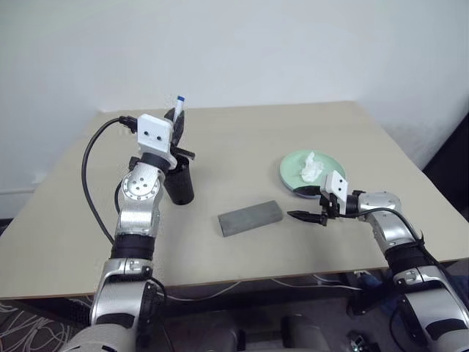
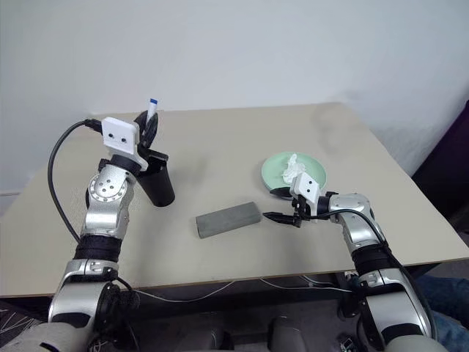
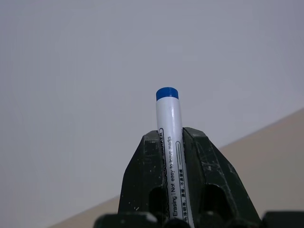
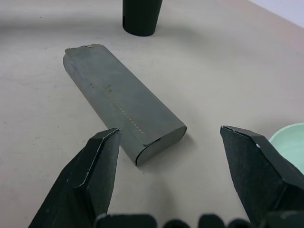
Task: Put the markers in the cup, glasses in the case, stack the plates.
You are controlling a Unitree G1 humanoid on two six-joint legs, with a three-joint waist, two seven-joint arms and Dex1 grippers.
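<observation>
The left gripper [image 3: 173,190] pinches a blue-capped marker [image 3: 169,137], raised above the black cup [image 1: 179,183]. If it tilts, the marker could miss the rim. The right gripper [image 4: 168,180] gapes wide near the closed grey case [image 4: 123,109], arm low over the table [image 1: 256,132].

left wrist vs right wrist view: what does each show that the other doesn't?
Left wrist view alone: the left gripper, jaws shut on a white marker with a blue end cap, printed text along its barrel, and the pale wall behind.

Right wrist view alone: the right gripper, jaws open and empty, above the closed grey case, with the base of the black cup beyond it and an edge of the mint green plate.

Both: the beige table.
</observation>
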